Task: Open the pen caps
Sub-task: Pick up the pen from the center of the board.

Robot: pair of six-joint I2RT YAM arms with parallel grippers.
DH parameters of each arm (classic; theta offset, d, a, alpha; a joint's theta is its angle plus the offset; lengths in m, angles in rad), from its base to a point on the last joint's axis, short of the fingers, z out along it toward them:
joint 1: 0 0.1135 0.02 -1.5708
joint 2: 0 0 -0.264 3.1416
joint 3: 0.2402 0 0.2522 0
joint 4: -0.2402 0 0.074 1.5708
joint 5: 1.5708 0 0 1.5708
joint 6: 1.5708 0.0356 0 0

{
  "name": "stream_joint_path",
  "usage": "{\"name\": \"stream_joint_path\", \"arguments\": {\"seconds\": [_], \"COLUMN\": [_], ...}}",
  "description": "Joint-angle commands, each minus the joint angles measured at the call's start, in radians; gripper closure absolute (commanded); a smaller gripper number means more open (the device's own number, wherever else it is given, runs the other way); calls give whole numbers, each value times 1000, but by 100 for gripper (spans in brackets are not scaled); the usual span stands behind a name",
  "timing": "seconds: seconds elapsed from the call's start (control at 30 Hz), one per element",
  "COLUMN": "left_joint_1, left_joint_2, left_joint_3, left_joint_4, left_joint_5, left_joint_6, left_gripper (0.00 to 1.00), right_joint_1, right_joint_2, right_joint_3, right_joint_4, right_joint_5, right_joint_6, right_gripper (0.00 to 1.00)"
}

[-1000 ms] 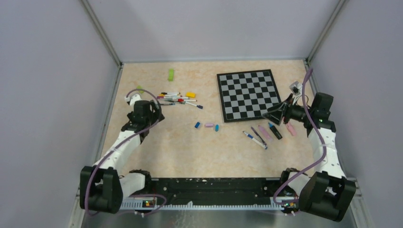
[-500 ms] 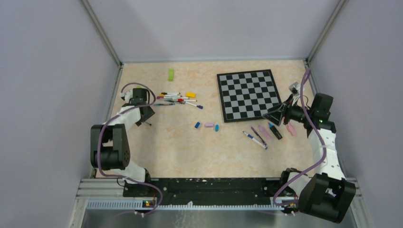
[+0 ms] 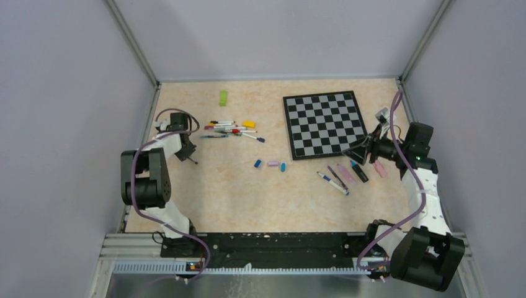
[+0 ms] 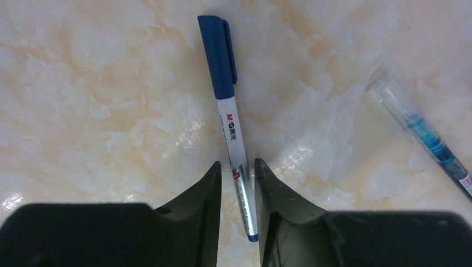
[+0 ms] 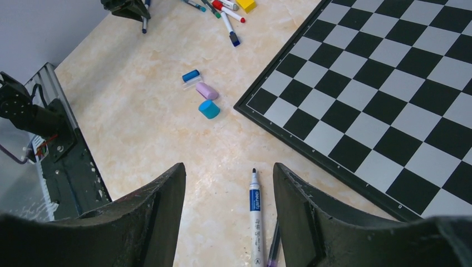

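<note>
Left gripper point(image 4: 237, 164): fingers are narrowed about the white barrel of a pen point(image 4: 234, 128) marked "M&G"; actual clamping cannot be told. Its blue cap point(image 4: 219, 55), fitted, is seen at 12 o'clock. Right gripper point(image 5: 228, 168) is held open above a second pen point(image 5: 256, 217) at 6 o'clock.

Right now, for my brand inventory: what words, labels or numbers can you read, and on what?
"M&G", then Chinese characters: on the white barrel of the blue-capped pen.
Fine print lower on that barrel: too small to read.
Blue label on the white pen, right wrist view: too blurred to read.
</note>
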Motion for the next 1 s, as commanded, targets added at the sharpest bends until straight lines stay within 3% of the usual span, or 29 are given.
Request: {"name": "stream_joint_path", "arguments": {"seconds": [0.0,0.2,0.4,0.53,0.73,0.87,0.97], "left_joint_1": [8,8,8,7,7,-17,-98], "left_joint_2": [58,21,-93,-251,-570,-718,-807], "left_joint_3": [10,-2,-16,-86,-340,-506,-634], "left_joint_4": [-30,-21,-34,27,319,625,915], "left_joint_5": [45,55,114,273,770,1067,1127], "left_joint_6": [-15,-3,44,93,177,53,-105], "left_gripper": [73,95,98,100,100,100,100], "right_joint_1": [5,5,4,4,7,13,32], "right_joint_2": [-7,-3,-2,-2,-13,-25,-35], "right_joint_3": [-5,-3,-4,-8,-42,-76,-98], "right_joint_4": [9,5,1,-5,18,48,72], "right_joint_5": [4,7,7,-24,-117,-194,-223], "right_joint_6": [-23,-25,-33,-46,-72,-88,-93], "right_gripper": [42,42,42,42,42,42,39]}}
